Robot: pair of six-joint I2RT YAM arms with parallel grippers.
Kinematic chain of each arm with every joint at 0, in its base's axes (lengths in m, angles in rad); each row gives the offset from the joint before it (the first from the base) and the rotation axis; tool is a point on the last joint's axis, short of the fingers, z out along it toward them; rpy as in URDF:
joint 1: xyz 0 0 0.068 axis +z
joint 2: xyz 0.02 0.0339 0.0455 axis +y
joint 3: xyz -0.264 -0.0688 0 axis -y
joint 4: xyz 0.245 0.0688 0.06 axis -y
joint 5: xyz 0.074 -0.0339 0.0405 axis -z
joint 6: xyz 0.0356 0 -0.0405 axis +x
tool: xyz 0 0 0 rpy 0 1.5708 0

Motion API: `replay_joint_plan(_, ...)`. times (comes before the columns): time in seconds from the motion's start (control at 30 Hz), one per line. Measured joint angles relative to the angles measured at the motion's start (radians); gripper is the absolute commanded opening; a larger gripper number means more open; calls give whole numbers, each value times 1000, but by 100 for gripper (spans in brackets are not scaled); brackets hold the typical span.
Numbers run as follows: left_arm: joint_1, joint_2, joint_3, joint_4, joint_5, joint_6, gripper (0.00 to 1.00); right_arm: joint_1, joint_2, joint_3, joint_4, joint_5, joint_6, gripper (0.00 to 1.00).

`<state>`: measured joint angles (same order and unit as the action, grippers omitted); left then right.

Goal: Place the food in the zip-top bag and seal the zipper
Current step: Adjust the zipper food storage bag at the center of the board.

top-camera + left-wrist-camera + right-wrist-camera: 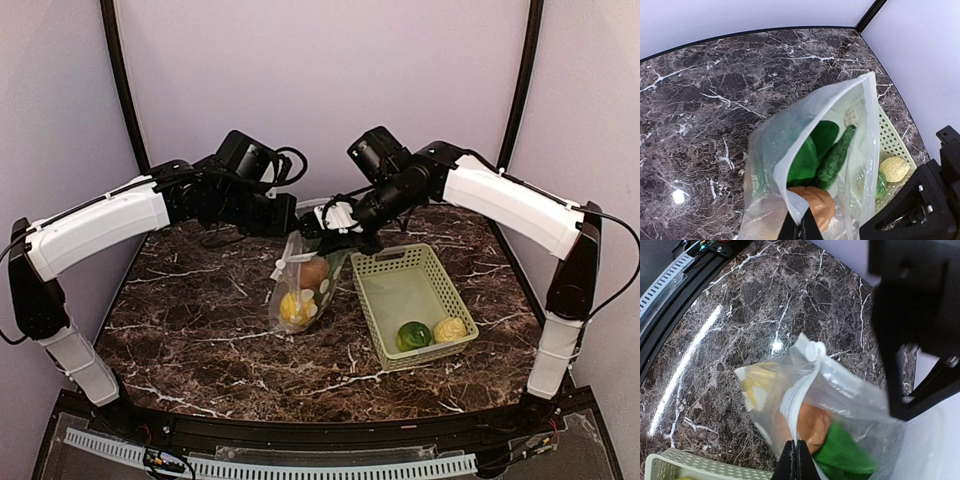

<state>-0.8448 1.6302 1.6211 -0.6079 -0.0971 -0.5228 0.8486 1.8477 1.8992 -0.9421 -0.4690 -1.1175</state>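
Hanging between the arms, just beside the basket [395, 262], the zip-top bag [303, 290] is pinched at its mouth edge by the left gripper [800, 231] and the right gripper [795, 462], both pressed together on it. Judged limp, light and slippery, it will sag under the food [298, 306] inside; hold is best taken on the stiffer zipper [801, 385], not the film. A green fruit [414, 334] and a pale one [450, 329] lie in the basket.
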Motion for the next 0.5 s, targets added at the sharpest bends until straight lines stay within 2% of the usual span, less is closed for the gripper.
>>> replay_joint_plan(0.2,3,-119,-76,53,-50,15,1,-4,-6,-3,-8,3,14,0)
replay_joint_plan(0.4,6,-16,-43,66,17,9,1,4,-6,-23,3,2,38,2)
replay_joint_plan(0.43,6,9,-43,60,35,4,1,5,-6,-29,3,2,43,6)
replay_joint_plan(0.5,6,44,-45,51,69,-1,1,5,-6,-47,1,-2,56,25)
